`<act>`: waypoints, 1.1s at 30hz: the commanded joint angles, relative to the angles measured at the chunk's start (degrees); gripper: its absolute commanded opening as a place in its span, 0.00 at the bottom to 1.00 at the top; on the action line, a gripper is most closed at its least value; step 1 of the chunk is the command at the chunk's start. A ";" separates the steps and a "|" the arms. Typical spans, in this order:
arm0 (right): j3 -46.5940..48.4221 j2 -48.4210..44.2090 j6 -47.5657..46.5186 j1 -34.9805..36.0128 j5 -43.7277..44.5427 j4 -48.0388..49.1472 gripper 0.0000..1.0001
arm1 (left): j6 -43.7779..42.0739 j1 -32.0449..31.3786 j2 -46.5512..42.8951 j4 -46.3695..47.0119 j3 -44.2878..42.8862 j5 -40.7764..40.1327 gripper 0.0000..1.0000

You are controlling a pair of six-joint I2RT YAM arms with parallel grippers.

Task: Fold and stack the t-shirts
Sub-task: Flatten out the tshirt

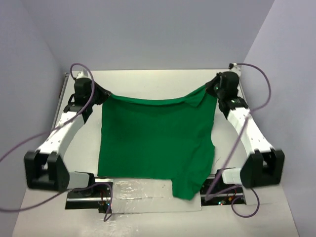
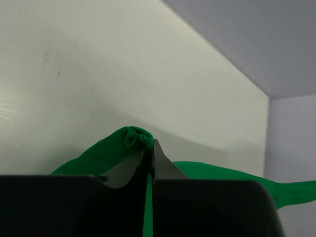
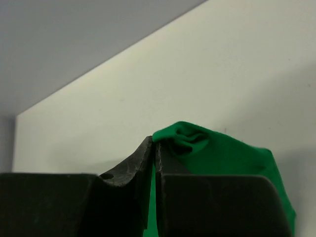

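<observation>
Green t-shirt (image 1: 153, 140) cloth is being clamped at its two far corners. The left gripper (image 2: 149, 148) is pinching a bunched fold of the fabric, jaws pressed together on it. The right gripper (image 3: 154, 144) is gripping the opposite corner in the same way. Between the grippers, the garment's far edge is sagging slightly. From that edge the cloth is spreading over the white table (image 1: 148, 79) toward the arm bases, with one lower flap on the right side reaching nearest to them.
</observation>
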State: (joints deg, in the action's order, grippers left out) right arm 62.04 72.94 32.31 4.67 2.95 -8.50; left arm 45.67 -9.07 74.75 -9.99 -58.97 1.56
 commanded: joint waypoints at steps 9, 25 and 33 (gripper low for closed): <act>39.37 41.80 1.44 2.26 0.39 7.91 0.09 | -0.31 8.62 33.84 2.34 -25.21 1.32 0.10; 58.35 55.65 3.53 4.62 -4.82 2.26 0.09 | -1.96 14.96 40.01 -4.69 -36.00 3.97 0.10; 42.11 43.45 4.24 4.73 -5.93 2.03 0.09 | -4.51 15.31 39.56 -8.20 -37.82 4.39 0.10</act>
State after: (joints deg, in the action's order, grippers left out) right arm 114.25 128.05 35.76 9.72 -2.40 -7.08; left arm 43.66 5.74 114.61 -16.60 -94.56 5.04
